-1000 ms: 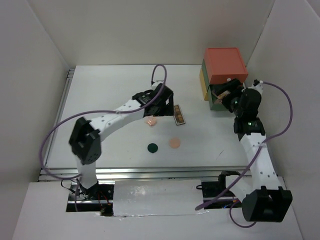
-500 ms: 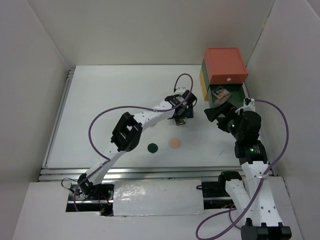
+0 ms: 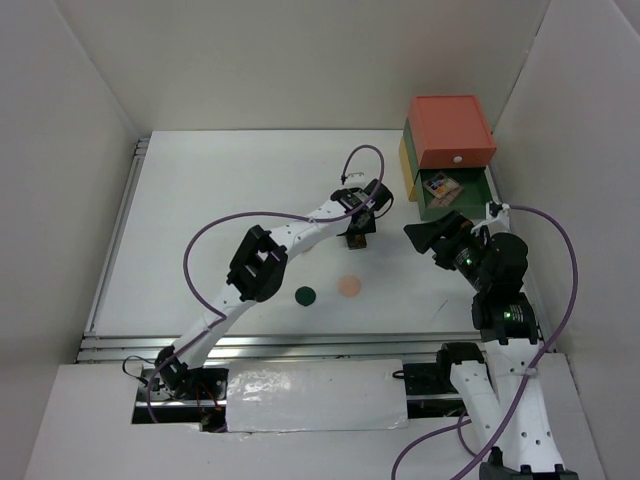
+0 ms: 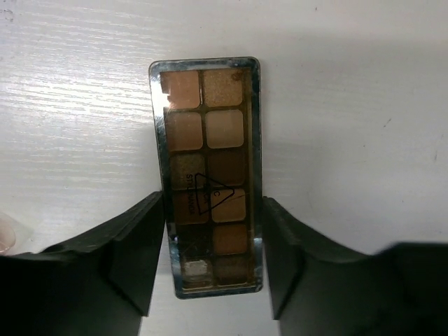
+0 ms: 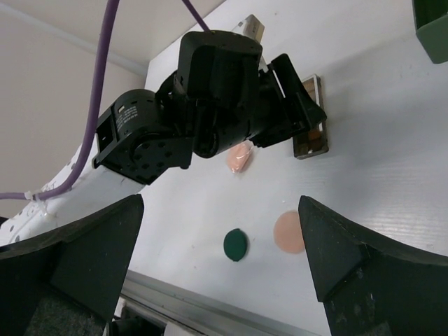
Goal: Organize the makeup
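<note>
A long brownish eyeshadow palette (image 4: 206, 140) lies flat on the white table, and my left gripper (image 4: 213, 210) is shut on its near end with a finger against each long side. From above, the palette (image 3: 356, 241) shows just under the left gripper (image 3: 358, 226). A pink compact (image 5: 240, 157), a peach compact (image 3: 348, 286) and a dark-green compact (image 3: 306, 296) lie loose on the table. My right gripper (image 3: 422, 232) hovers open to the right of the palette with nothing between its fingers. In the right wrist view that gripper (image 5: 221, 203) looks down on the compacts.
The stacked drawer box (image 3: 450, 135) stands at the back right. Its green drawer (image 3: 470, 200) is pulled out, with a square multicolour palette (image 3: 440, 186) inside. White walls close in the table on three sides. A metal rail (image 3: 250, 345) runs along the near edge.
My left arm came down to the palette and its jaws closed on it. My right arm drew back from the drawer box toward the near side.
</note>
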Robot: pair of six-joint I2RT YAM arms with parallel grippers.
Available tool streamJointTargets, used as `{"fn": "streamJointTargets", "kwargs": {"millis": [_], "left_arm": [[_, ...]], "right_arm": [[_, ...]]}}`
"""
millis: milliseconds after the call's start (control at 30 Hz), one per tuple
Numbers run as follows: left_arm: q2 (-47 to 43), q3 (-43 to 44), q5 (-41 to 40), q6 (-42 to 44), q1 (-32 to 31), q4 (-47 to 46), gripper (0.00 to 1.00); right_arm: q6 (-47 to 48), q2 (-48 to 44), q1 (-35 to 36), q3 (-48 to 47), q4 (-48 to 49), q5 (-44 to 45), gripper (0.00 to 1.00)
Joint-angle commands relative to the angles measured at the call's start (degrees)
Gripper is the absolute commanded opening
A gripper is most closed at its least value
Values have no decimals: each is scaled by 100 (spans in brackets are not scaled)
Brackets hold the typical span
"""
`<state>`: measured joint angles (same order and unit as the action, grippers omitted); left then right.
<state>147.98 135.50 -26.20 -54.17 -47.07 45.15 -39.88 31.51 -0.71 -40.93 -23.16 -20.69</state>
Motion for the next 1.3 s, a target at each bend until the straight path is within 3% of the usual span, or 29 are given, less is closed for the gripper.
{"fn": "streamJointTargets", "kwargs": {"millis": [0, 200, 367, 733, 1067, 1100, 1267], "left_arm": [[398, -103, 194, 82, 22, 354, 59], [126, -629, 483, 267, 22, 171, 28], [-761, -1614, 783, 311, 14, -550, 0], [-2000, -1992, 589, 399, 5, -612, 0], [-2801, -2168, 625, 337, -74, -674, 0], [-2906, -2186, 616, 328, -100, -674, 0], [-3214, -2160, 493, 232, -408, -683, 0]], "right_arm": [[-116, -109, 36, 58, 224, -207, 100], [-301, -145, 36, 366, 566, -558, 100], [-661, -356, 36, 1076, 1445, -1156, 100], [-741, -303, 27, 1754, 2139, -1183, 100], [-1074, 575, 36, 2800, 4115, -1604, 99], [-1153, 689, 192, 2905, 4587, -1709, 99], [-1207, 1200, 738, 2766, 5101, -1439, 97]]}}
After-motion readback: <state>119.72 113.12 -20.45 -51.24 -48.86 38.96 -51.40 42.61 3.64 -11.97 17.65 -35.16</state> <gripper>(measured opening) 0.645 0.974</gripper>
